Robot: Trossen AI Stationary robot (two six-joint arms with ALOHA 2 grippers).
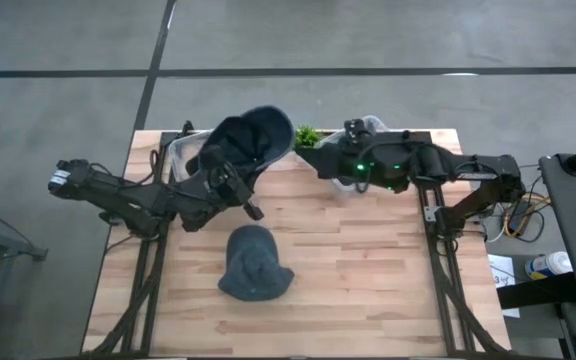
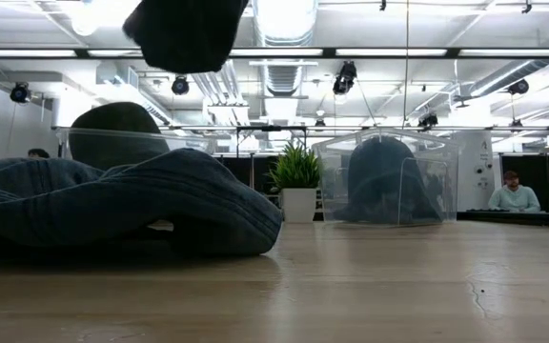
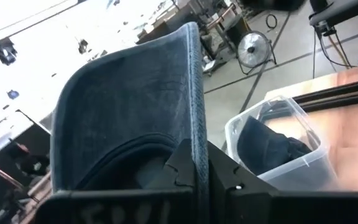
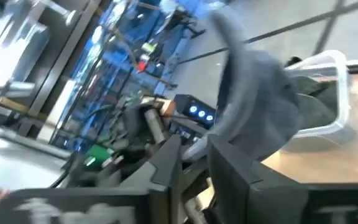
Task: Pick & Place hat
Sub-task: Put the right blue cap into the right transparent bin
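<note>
Transfer step. A dark hat [image 1: 253, 140] is held aloft over the desk [image 1: 368, 290] by the left end effector [image 1: 230, 180], clamped on its brim. The right end effector [image 1: 340, 160] is opening near the hat, still empty. Next, carriage to a placing spot is judged necessary. Another hat [image 1: 253, 265] lies flat; the clear bin [image 3: 278, 143] is partly cut off.
</note>
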